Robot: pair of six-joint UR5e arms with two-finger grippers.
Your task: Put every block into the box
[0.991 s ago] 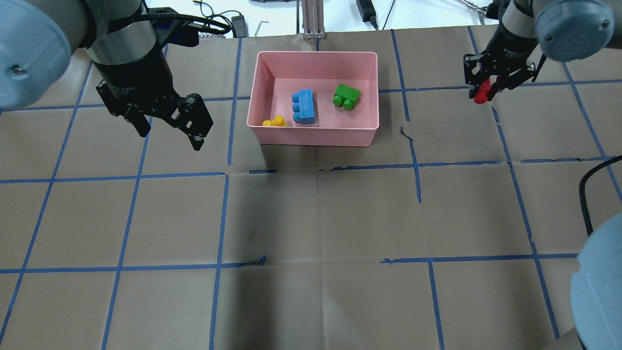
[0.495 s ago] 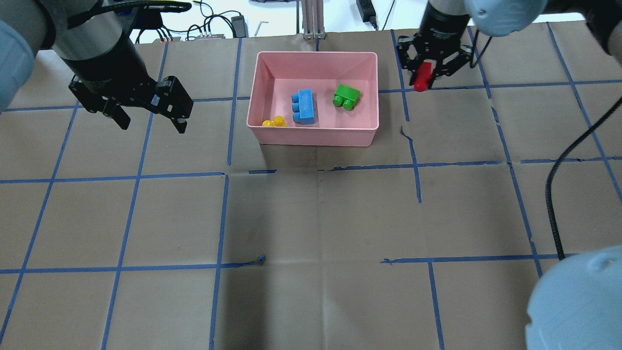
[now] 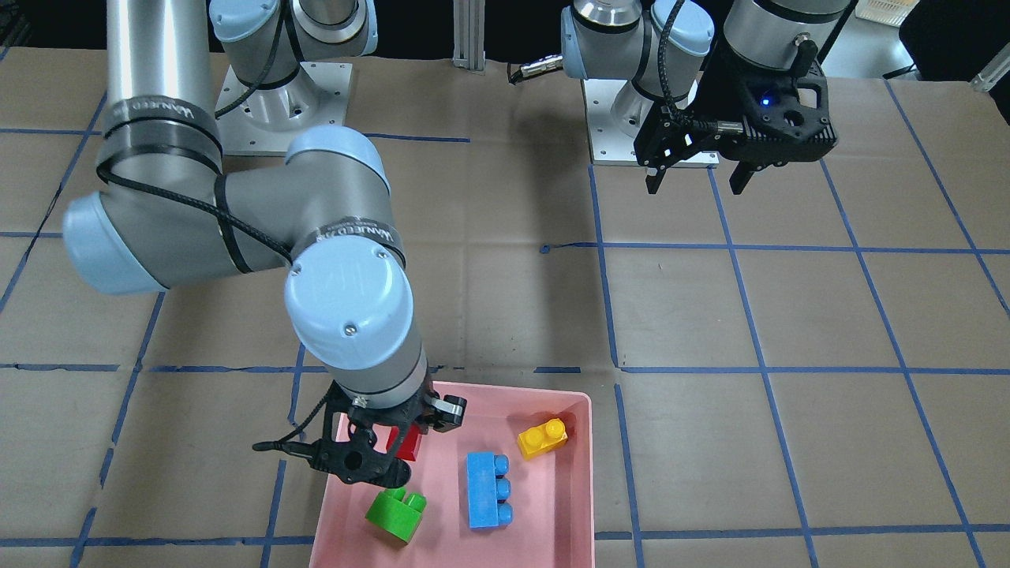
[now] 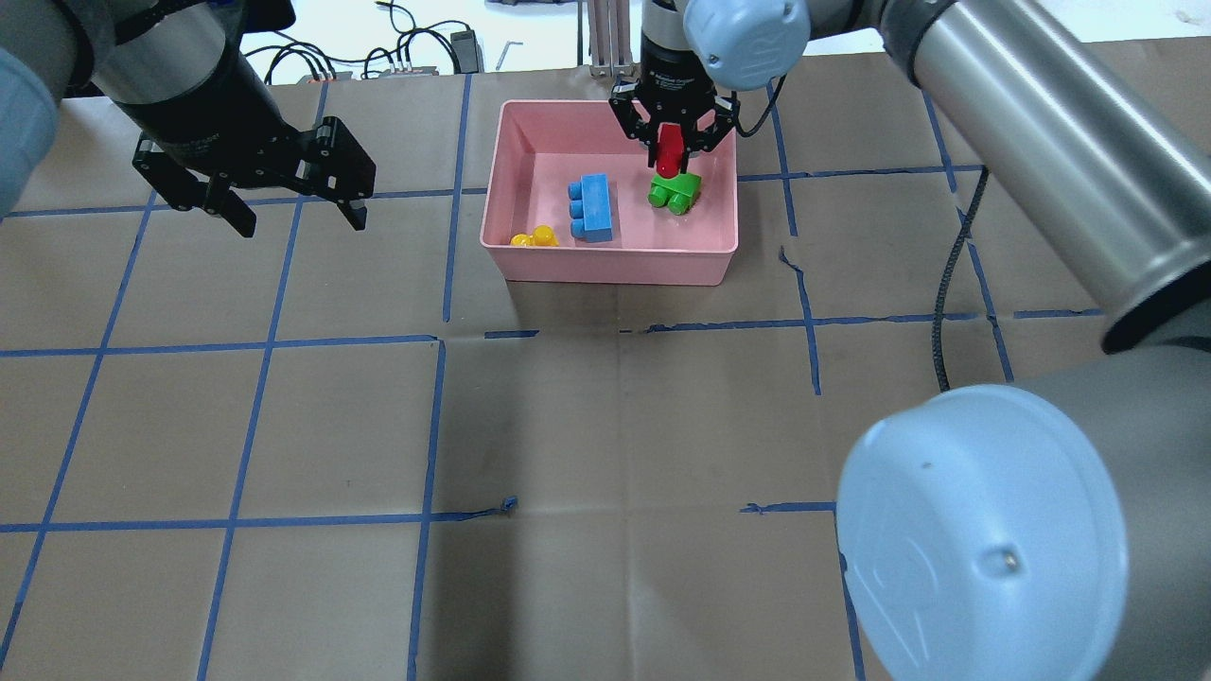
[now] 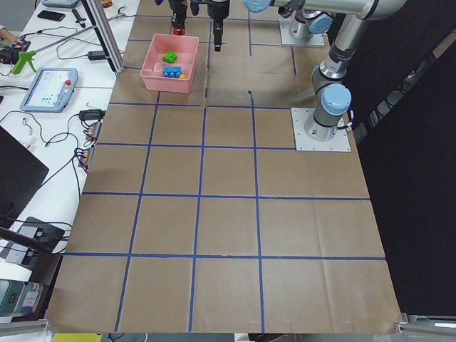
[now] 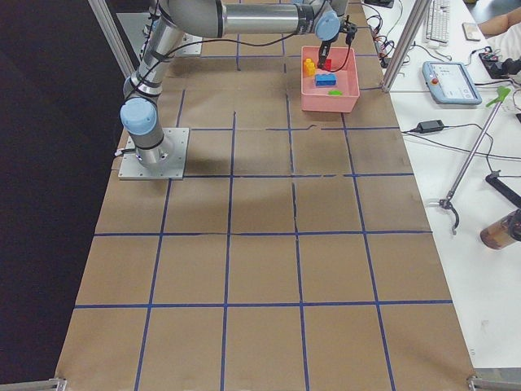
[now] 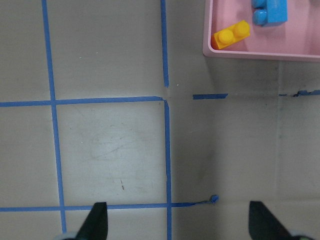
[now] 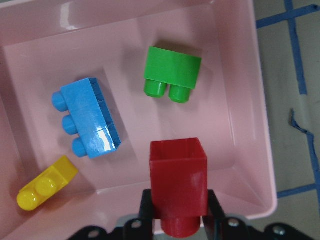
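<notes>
Now my right end effector (image 4: 670, 163) pinches the red block (image 8: 178, 175) above the box (image 4: 605, 265), near the green block (image 4: 675, 187), so letting go this high may bounce it off that block and over the rim; my left end effector (image 4: 301, 225) hangs spread.

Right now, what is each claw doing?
Left gripper: open, empty.
Right gripper: shut on the red block, over the pink box.

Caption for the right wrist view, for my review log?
Right end effector holding red block above box containing blue block, green block and yellow block.
</notes>
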